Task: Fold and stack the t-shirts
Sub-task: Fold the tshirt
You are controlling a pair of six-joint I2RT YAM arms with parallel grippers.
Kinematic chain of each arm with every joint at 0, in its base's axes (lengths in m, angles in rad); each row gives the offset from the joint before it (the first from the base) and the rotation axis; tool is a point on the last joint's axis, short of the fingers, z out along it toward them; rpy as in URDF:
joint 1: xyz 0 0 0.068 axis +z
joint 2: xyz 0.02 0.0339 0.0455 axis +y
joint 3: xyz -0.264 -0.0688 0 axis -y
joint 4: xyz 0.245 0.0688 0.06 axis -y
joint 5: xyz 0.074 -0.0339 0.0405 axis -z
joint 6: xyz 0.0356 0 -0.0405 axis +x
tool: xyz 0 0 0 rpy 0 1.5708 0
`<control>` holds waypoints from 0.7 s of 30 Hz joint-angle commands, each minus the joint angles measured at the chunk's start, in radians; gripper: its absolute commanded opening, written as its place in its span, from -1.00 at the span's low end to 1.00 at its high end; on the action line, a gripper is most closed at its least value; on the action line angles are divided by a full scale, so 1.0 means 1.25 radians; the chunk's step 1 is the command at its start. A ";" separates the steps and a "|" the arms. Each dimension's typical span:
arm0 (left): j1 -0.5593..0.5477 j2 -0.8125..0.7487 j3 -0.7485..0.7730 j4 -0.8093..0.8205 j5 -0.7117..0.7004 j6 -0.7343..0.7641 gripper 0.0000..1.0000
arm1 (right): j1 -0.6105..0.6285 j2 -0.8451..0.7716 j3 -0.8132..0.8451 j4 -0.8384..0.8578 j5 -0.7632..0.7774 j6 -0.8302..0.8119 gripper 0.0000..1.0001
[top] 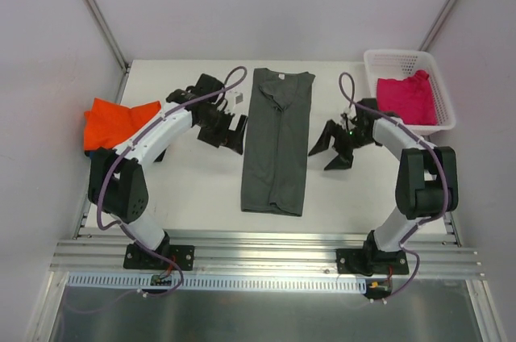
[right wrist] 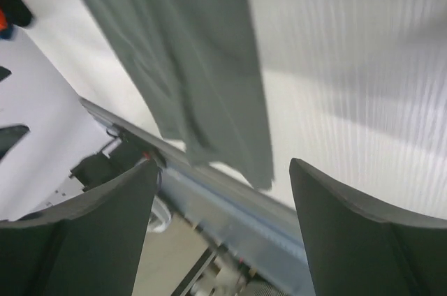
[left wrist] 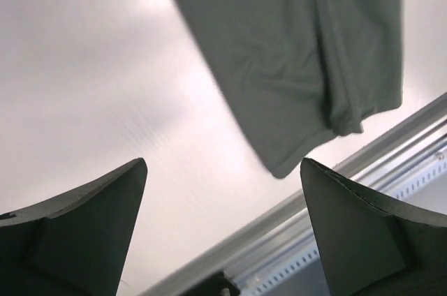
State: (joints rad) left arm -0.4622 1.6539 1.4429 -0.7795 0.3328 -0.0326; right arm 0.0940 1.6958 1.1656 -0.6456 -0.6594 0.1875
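A dark grey t-shirt (top: 276, 140) lies in the middle of the table, folded lengthwise into a long strip with its collar at the far end. It also shows in the left wrist view (left wrist: 293, 52) and in the right wrist view (right wrist: 181, 65). An orange t-shirt (top: 109, 123) lies folded at the table's left edge. A magenta pink t-shirt (top: 407, 98) lies in the basket. My left gripper (top: 234, 134) is open and empty just left of the grey shirt. My right gripper (top: 329, 156) is open and empty just right of it. A blue shirt shows beneath the orange one.
The white mesh basket (top: 397, 60) stands at the far right corner. An aluminium rail (top: 266, 245) runs along the table's near edge. Grey walls close in the table at the back and on both sides.
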 commanded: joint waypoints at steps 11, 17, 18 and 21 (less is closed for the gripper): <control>0.081 -0.111 -0.438 0.144 0.326 -0.287 0.72 | 0.140 -0.206 -0.336 0.005 -0.058 0.114 0.35; 0.085 -0.086 -0.457 0.161 0.339 -0.325 0.71 | 0.141 -0.186 -0.405 0.060 -0.076 0.160 0.30; 0.086 -0.076 -0.454 0.167 0.339 -0.327 0.71 | 0.141 -0.174 -0.407 0.072 -0.077 0.174 0.29; 0.091 -0.033 -0.443 0.177 0.340 -0.332 0.72 | 0.140 -0.139 -0.405 0.115 -0.086 0.191 0.25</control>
State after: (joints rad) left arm -0.3637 1.5688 0.8730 -0.5842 0.7242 -0.4095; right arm 0.2665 1.4910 0.6544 -0.5789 -0.7311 0.3668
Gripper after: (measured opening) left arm 0.859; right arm 0.634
